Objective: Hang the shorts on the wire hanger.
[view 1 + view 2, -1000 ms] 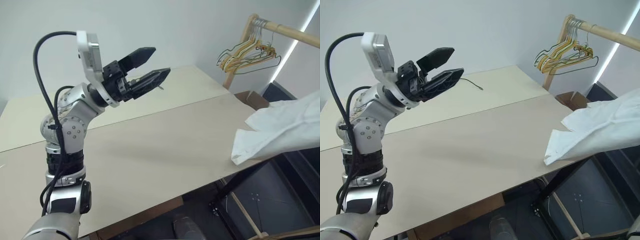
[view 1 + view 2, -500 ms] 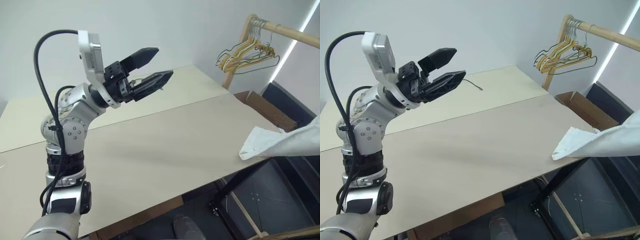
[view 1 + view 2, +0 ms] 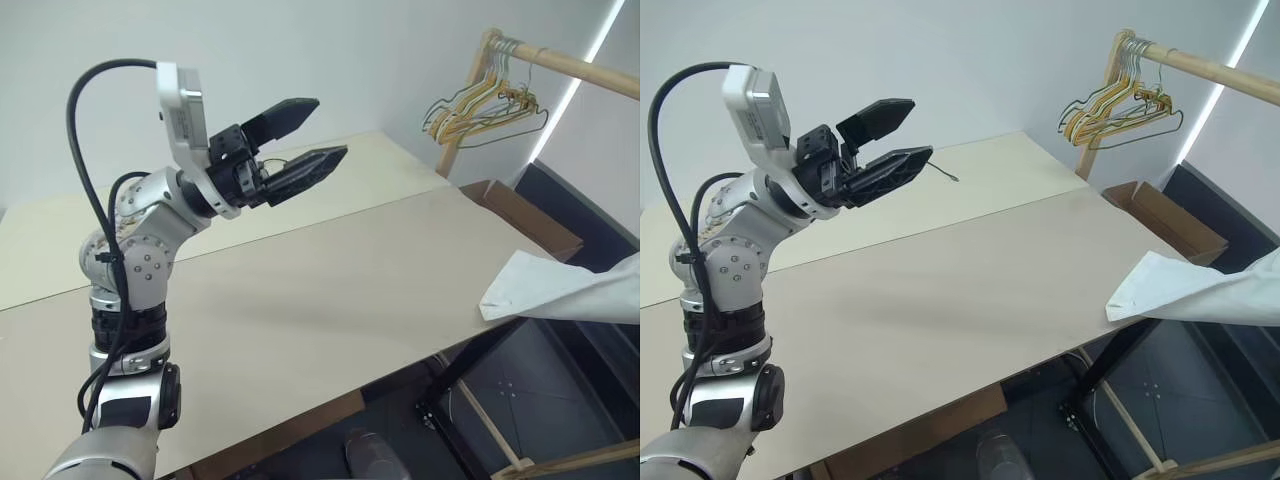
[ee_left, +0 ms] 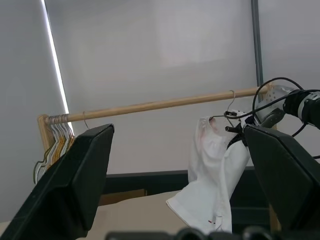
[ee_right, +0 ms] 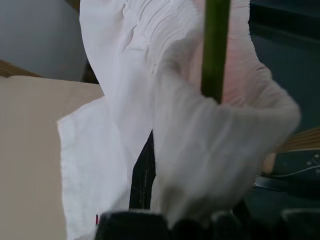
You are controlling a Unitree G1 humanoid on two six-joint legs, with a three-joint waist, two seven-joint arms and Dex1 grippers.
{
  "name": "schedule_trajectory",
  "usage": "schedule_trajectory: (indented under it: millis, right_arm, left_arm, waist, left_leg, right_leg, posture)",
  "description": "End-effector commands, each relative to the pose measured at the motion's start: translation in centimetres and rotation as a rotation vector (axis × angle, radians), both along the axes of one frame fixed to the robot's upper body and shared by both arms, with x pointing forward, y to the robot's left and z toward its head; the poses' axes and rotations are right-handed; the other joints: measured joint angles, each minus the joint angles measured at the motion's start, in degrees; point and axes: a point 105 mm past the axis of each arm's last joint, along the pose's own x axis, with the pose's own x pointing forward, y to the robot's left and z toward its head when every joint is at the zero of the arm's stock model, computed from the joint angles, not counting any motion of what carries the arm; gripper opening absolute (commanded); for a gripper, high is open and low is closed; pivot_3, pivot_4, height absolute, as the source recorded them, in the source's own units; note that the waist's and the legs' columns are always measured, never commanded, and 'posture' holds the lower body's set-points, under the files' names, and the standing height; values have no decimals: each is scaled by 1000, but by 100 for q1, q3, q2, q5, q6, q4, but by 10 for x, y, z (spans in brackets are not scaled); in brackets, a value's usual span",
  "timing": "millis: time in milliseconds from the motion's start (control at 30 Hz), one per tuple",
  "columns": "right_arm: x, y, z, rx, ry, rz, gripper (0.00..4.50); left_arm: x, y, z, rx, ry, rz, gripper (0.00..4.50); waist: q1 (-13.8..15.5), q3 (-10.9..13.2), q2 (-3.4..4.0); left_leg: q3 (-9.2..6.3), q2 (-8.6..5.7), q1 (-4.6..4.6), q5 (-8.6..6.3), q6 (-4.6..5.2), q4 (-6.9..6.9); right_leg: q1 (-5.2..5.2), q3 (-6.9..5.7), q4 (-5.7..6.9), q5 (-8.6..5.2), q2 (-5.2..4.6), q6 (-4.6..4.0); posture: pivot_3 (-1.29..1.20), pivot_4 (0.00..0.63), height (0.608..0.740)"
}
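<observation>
Since one second ago the shorts [image 3: 560, 295] slid off the bench [image 3: 330, 290]; now one corner rests on its edge. My right tool [image 4: 239, 131] is beside the wire hanger [image 4: 227, 114] carrying the shorts on the rail [image 4: 160, 105]; its fingers I cannot tell. My left tool [image 3: 315, 130] is fully open, empty, raised over the bench.

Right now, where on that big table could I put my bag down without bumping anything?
Nearly the whole table is bare, from under the raised left gripper across to the white shorts trailing over its right edge. Avoid that right corner: the shorts, a cardboard box and the rail with its bunch of hangers crowd together there.
</observation>
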Motion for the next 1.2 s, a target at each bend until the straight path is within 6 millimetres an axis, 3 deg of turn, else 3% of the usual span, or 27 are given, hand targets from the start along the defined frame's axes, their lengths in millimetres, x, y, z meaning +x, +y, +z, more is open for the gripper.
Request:
schedule_trajectory:
  millis: [33, 333, 533, 733, 900, 1000, 1100, 1200]
  right_arm:
    - [1, -5, 17, -73, -27, 10, 1181]
    - [7, -10, 53, -300, 25, 19, 4385]
    - [10, -13, 74, -486, 40, -42, 4486]
    - [5, -2, 114, -850, -78, -244, 4486]
    - [-2, 38, 155, -1128, -295, -319, 4486]
    - [3, 71, 180, -1283, -473, -258, 4486]
    - [24, 129, 194, -1402, -682, 5, 4486]
    - [49, 186, 183, -1391, -845, 377, 4486]
  left_arm:
    - [-8, -1, 5, 7, -31, -23, 4500]
    - [-7, 0, 4, 4, -35, -13, 4500]
    - [-3, 0, 1, 13, -31, 8, 4500]
    - [0, 1, -5, 22, -21, 31, 4500]
    - [6, 4, -10, 33, -11, 80, 4500]
    - [10, 6, -13, 43, -9, 117, 4500]
    - [12, 12, -18, 51, -8, 165, 4500]
    - [10, 19, -25, 71, -14, 207, 4500]
  waist:
    - [-6, 0, 0]
    - [-17, -2, 3]
    - [-13, -3, 4]
    - [-12, -4, 7]
    - [-8, -9, 14]
    - [-12, -10, 16]
    - [-37, -10, 16]
    - [-111, -14, 6]
  left_leg:
    - [1, 0, 1, 0, 0, 0]
    - [17, 1, 9, 0, 0, 2]
    - [24, 2, 9, 0, 1, 4]
    - [31, 6, 4, 0, 4, 8]
    - [36, 6, 6, 1, 6, 14]
    - [37, 6, 6, 3, 9, 16]
    - [37, 6, 8, 3, 11, 16]
    - [36, 12, 12, 4, 12, 16]
  right_leg:
    - [0, 1, 1, 0, 0, 0]
    - [-1, 21, 7, 5, 1, 10]
    - [-4, 33, 9, 9, 0, 16]
    - [-14, 49, 16, 14, -1, 26]
    - [-17, 62, 24, 18, -3, 37]
    - [-17, 63, 23, 22, -4, 42]
    - [-16, 65, 23, 24, -2, 42]
    - [-14, 66, 23, 28, 6, 41]
  posture:
    - [-299, 0, 740]
    - [-299, 0, 740]
    - [-307, 0, 740]
    - [-312, 0, 740]
    - [-302, 0, 740]
    - [-289, 0, 740]
    - [-274, 0, 740]
    - [-257, 0, 740]
